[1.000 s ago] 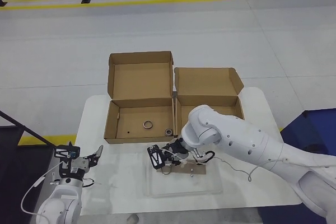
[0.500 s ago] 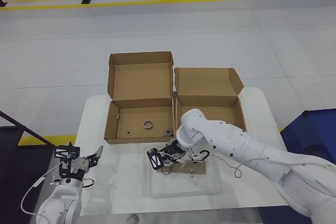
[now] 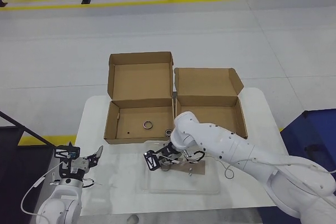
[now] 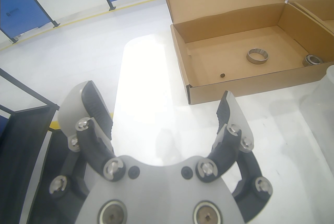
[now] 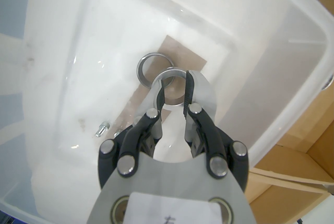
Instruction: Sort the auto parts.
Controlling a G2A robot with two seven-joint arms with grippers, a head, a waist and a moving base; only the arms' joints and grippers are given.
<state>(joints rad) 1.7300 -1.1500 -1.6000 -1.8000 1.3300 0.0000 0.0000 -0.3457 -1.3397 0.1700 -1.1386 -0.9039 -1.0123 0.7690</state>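
Observation:
My right gripper [image 5: 174, 85] is down inside a clear plastic bin [image 5: 287, 8], part-open just over a metal ring [image 5: 169, 73] that rests on a brown cardboard piece [image 5: 186, 52]. A second ring [image 5: 144, 64] lies touching the first. A small bolt [image 5: 102, 129] lies on the bin floor nearer the wrist. In the top view the same gripper [image 3: 157, 161] is at the bin's [image 3: 179, 187] left end. My left gripper [image 4: 161, 102] is open and holds nothing, off the table's left edge [image 3: 87, 158].
Two open cardboard boxes stand behind the bin. The left box [image 4: 234, 92] holds a ring [image 4: 257, 56], a bearing [image 4: 312, 60] and a small dark part [image 4: 222, 75]. The right box [image 3: 210, 115] is bare inside. White tabletop [image 3: 101, 129] lies in front of the left box.
The right arm has shifted left, and the plastic bin has slid slightly left with it. The left arm has not moved.

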